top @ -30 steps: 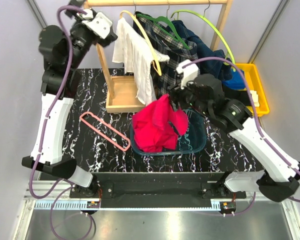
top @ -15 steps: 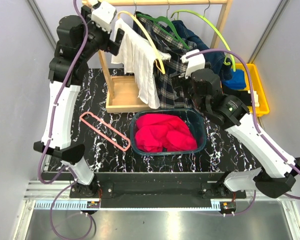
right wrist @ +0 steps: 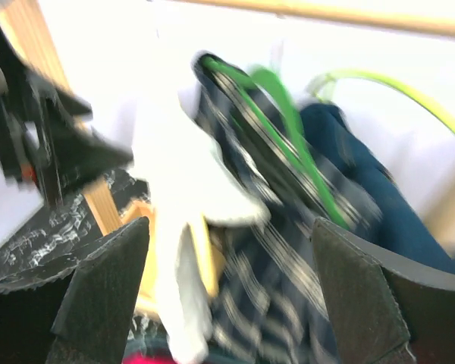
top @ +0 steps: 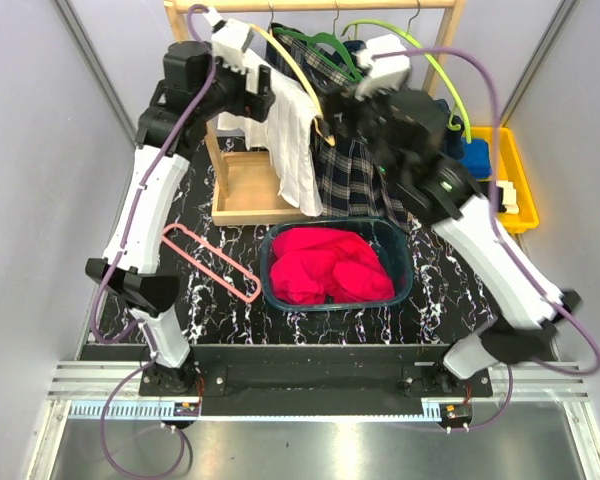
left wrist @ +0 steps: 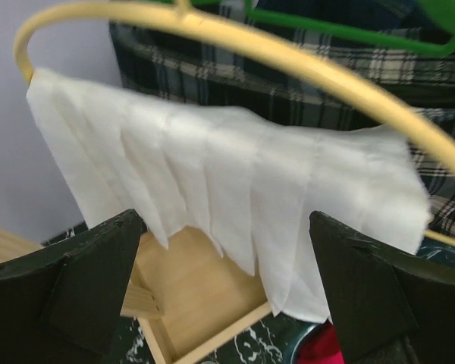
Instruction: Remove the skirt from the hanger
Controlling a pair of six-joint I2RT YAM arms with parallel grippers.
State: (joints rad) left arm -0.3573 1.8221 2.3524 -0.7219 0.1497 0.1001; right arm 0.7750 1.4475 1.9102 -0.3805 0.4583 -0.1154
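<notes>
The skirt [top: 355, 175] hangs on the dark green hanger [top: 315, 42] from the wooden rail [top: 310, 5]. It is pressed between a white pleated garment [top: 290, 140] on a pale yellow hanger [top: 295, 75] and a denim garment [right wrist: 341, 152] on a lime hanger [right wrist: 394, 85]. Its hem is just behind the teal basket [top: 405, 262], which holds a red garment [top: 325, 265]. A yellow bin [top: 515, 150] at the table's right edge holds pale things too small to name. A pink hanger [top: 210, 262] lies left of the basket. That makes four hangers and four garments. The left gripper [left wrist: 226, 221] faces the white garment, and the right gripper [right wrist: 227, 227] is near the rail facing the skirt. Both are spread wide and hold nothing.
</notes>
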